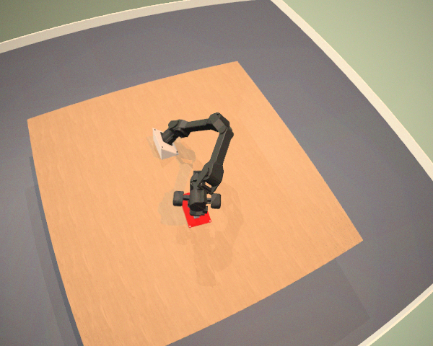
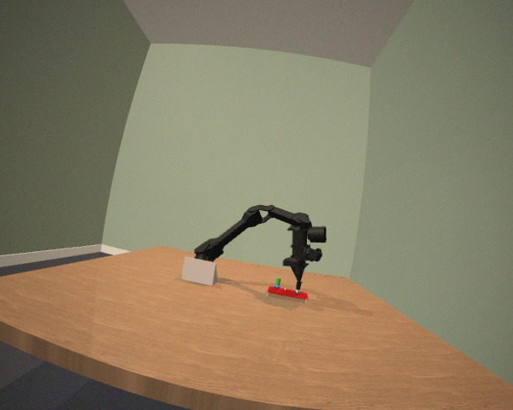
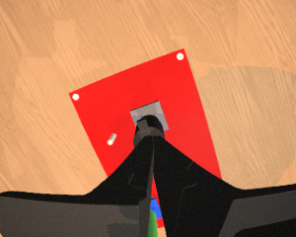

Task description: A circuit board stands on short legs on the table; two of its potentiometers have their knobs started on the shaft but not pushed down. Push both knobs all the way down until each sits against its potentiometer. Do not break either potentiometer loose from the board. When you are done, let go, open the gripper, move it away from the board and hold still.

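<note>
The red circuit board (image 1: 196, 222) (image 2: 286, 293) (image 3: 104, 116) stands on short legs. A grey potentiometer (image 3: 144, 110) sits on it; a dark knob (image 3: 149, 122) stands over it, and a small light patch shows beneath in the exterior view. A green knob (image 2: 278, 281) (image 3: 153, 226) stands tall over the blue potentiometer (image 2: 277, 287) (image 3: 156, 209), partly behind my fingers in the wrist view. My gripper (image 2: 298, 282) (image 3: 151, 143) is shut and empty, pointing down with its fingertips at the top of the dark knob. Whether they touch, and any gap under that knob, I cannot tell.
A small whitish cylinder (image 3: 111, 139) stands on the board beside the grey potentiometer. White dots (image 3: 180, 56) (image 3: 75, 97) mark board corners. The arm rises from a pale wedge-shaped base (image 1: 164, 149) (image 2: 198, 271) on the wooden table (image 1: 276, 208) (image 2: 168, 318).
</note>
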You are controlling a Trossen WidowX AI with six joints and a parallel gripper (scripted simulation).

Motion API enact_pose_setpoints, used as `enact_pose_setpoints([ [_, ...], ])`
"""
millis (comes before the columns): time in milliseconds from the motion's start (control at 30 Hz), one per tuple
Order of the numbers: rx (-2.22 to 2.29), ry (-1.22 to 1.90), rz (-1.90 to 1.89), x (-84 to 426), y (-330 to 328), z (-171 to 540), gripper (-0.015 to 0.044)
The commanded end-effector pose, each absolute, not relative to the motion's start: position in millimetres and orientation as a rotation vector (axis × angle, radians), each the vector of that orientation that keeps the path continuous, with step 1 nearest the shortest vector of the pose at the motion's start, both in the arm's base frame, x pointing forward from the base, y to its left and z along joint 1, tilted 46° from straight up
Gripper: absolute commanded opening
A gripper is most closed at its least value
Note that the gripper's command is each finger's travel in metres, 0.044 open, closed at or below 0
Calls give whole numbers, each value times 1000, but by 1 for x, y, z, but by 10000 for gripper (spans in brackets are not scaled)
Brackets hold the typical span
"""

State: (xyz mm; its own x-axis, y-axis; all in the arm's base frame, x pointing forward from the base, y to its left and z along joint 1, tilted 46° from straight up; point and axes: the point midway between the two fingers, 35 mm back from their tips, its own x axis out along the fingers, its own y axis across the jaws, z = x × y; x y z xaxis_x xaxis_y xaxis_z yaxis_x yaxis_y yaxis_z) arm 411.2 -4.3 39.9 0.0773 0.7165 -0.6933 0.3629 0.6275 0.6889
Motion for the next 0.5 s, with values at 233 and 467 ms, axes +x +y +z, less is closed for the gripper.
enact_pose_setpoints([
  [233,930,1540,348,412,6,34,0],
  [467,930,1540,348,412,6,34,0],
])
